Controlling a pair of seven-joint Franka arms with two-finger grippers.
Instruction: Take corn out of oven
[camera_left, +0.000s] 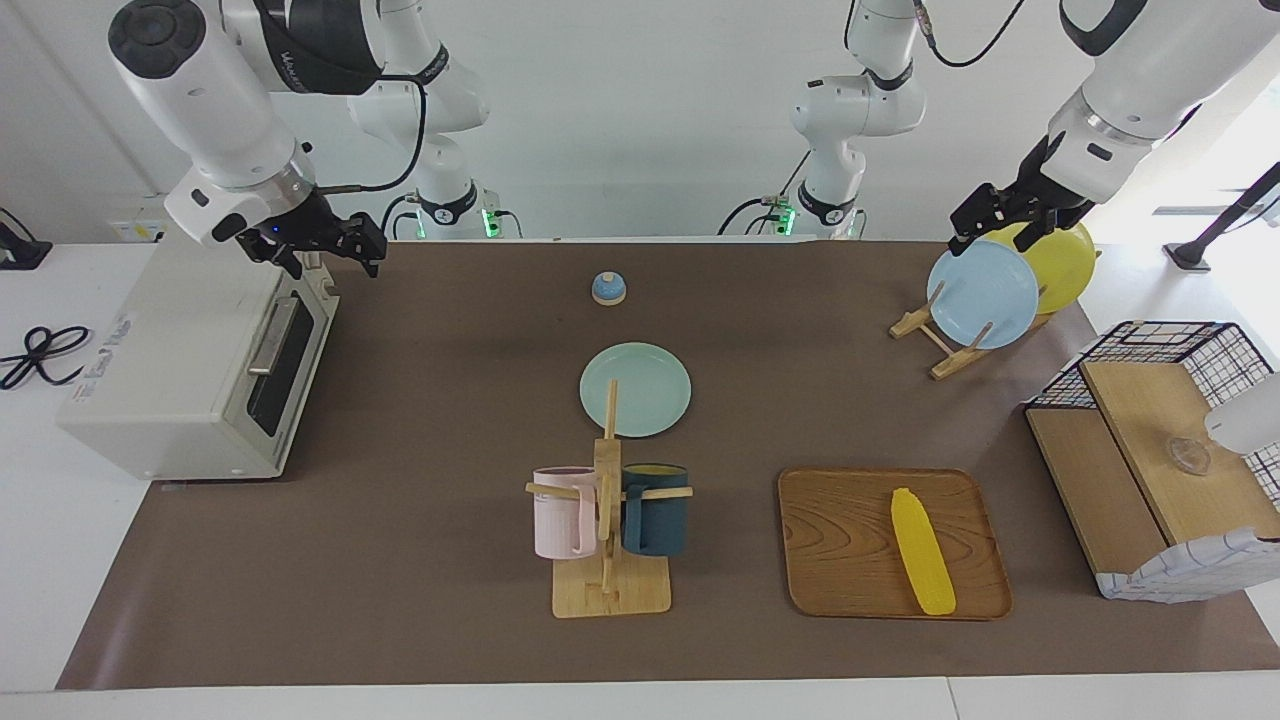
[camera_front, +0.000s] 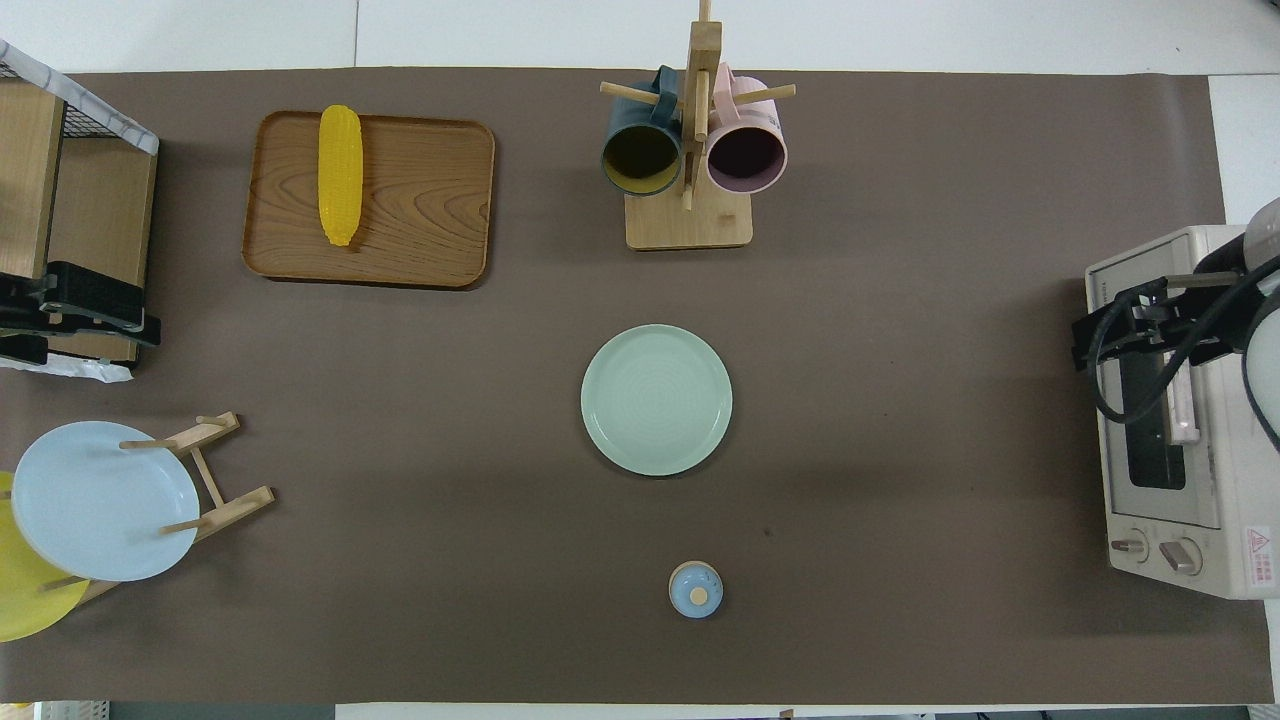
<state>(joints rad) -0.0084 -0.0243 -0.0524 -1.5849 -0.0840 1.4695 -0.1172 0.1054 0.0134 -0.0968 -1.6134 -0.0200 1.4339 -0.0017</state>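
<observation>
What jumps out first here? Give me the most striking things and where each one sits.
The bright yellow corn lies on a wooden tray at the left arm's end of the table, well away from the oven, whose door is shut, at the right arm's end. The right gripper hangs over the oven's top edge; the left gripper is up above the racked blue plate.
</observation>
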